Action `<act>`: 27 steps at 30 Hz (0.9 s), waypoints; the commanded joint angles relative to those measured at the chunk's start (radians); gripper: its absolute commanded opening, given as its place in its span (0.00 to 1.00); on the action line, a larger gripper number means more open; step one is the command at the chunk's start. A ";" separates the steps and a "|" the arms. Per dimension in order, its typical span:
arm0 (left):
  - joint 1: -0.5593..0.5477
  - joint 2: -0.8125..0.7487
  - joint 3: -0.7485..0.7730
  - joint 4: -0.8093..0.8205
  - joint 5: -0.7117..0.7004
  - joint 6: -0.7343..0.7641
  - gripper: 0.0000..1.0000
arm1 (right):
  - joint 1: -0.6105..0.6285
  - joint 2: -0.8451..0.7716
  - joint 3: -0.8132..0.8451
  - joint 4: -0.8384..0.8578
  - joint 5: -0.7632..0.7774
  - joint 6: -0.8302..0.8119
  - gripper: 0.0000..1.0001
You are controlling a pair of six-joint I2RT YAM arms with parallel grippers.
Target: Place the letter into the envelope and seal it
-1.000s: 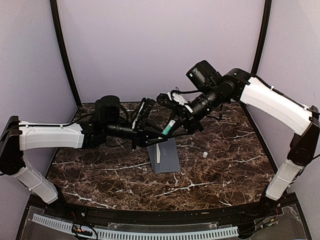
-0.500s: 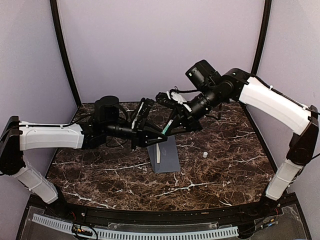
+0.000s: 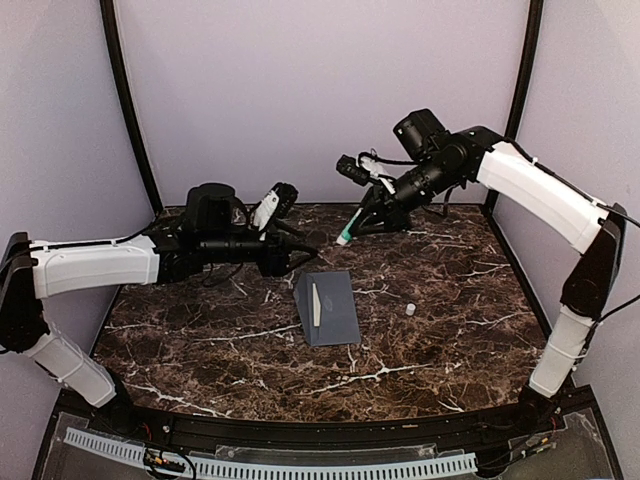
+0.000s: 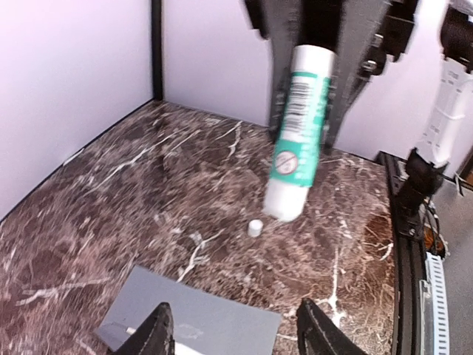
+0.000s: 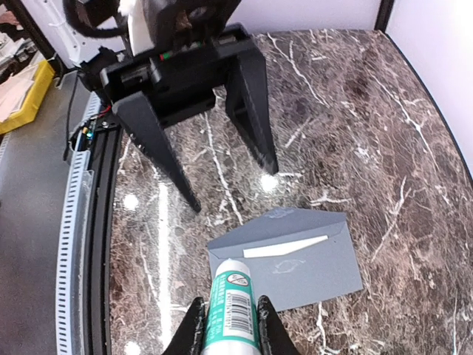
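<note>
The glue stick (image 5: 230, 310) is being gripped by the right fingers (image 5: 194, 333), while the nearer left fingers (image 5: 255, 111) are being held apart, empty, above the far end of the envelope (image 3: 338, 312), which is lying on the desk (image 3: 450, 340), long axis near-to-far, the letter (image 3: 316, 304) showing inside.

One envelope (image 3: 336, 312) lies on the one desk (image 3: 200, 330). One letter (image 3: 316, 304) shows only as a pale strip at the flap, so it is probably a single sheet, though the view is too small to be sure. There is one glue stick (image 4: 299, 133), one small white cap (image 3: 409, 310), and two hands: the left hand (image 5: 233, 188) and the right hand (image 5: 229, 329).
</note>
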 commanded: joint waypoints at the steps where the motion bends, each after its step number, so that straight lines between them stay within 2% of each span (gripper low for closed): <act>1: 0.059 0.070 0.102 -0.152 -0.229 -0.120 0.53 | 0.000 0.027 -0.011 0.035 0.142 0.013 0.00; 5: 0.099 0.227 0.260 -0.402 -0.360 -0.374 0.42 | 0.001 0.024 -0.090 0.061 0.224 0.034 0.00; 9: 0.107 0.346 0.343 -0.520 -0.345 -0.594 0.39 | 0.000 0.005 -0.175 0.090 0.252 0.043 0.00; 11: 0.108 0.387 0.367 -0.548 -0.338 -0.645 0.39 | 0.000 -0.010 -0.207 0.102 0.244 0.047 0.00; 19: 0.129 0.521 0.442 -0.602 -0.205 -0.739 0.37 | 0.001 -0.062 -0.260 0.127 0.238 0.049 0.00; 22: 0.129 0.555 0.442 -0.588 -0.137 -0.761 0.30 | 0.001 -0.073 -0.275 0.136 0.238 0.048 0.00; 27: 0.129 0.573 0.453 -0.630 -0.133 -0.773 0.20 | 0.002 -0.078 -0.293 0.136 0.226 0.048 0.00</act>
